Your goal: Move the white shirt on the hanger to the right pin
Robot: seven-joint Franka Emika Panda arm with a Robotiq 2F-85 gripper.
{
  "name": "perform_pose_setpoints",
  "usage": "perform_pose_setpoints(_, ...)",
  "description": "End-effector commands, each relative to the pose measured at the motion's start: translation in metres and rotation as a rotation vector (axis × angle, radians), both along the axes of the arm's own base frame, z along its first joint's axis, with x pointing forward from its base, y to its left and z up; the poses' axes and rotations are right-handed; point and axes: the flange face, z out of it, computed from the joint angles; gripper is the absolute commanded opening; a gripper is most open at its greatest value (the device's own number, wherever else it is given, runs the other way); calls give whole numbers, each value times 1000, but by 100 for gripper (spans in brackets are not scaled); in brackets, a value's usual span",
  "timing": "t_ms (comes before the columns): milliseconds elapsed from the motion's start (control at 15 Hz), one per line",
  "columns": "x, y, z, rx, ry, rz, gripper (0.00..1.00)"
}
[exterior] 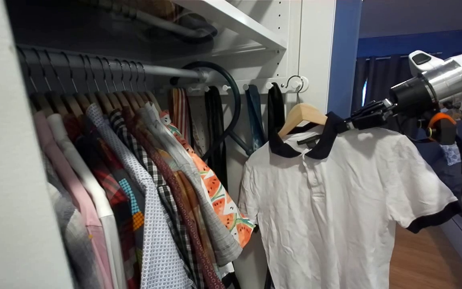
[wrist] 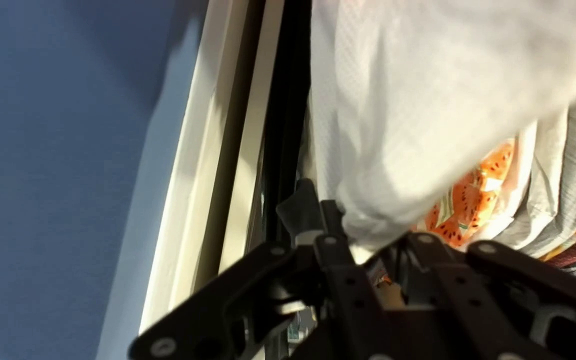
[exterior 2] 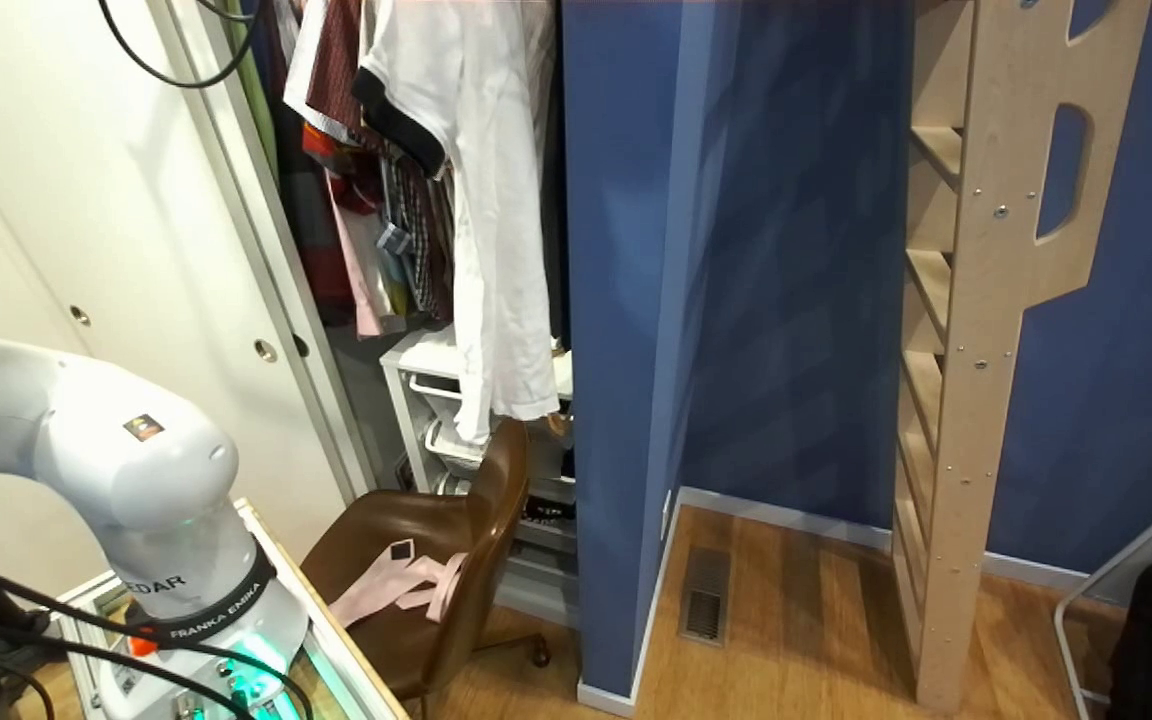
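Note:
The white shirt [exterior: 335, 192] hangs on the light wooden hanger [exterior: 304, 113] and shows its black collar and cuff. The shirt also shows in an exterior view [exterior 2: 501, 230]. The hanger's metal hook [exterior: 301, 94] overlaps the rightmost pin [exterior: 295, 85] of the rail; I cannot tell whether it rests on it. My gripper [exterior: 346, 125] is at the collar and shoulder beside the hanger. In the wrist view, my gripper [wrist: 368, 237] has bunched white fabric [wrist: 378, 215] between its fingers. The hanger's arm there is hidden by fabric.
Several shirts [exterior: 155, 192] hang on a rod at the left. Ties [exterior: 253, 108] hang from other pins. A dark tubular loop [exterior: 237, 96] stands out near the ties. A closet side panel [exterior: 315, 52] and blue wall [exterior 2: 621, 300] flank the shirt. A brown chair [exterior 2: 501, 500] stands below.

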Motion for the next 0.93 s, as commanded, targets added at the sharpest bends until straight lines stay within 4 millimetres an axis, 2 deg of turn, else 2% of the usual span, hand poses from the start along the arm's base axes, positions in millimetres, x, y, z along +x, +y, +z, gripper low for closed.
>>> perform_pose_setpoints(0,-4,-5,2,-5,4,-45,47)
perform_pose_setpoints(67,-6,-7,3,-5,2,-45,50)
perform_pose_setpoints(200,-16,-13,11,-10,-13,-49,63)
perform_pose_setpoints(533,-68,-29,37,-67,-38,-25,98)
perform_pose_setpoints(867,-129,-43,58,-100,-14,-14,100)
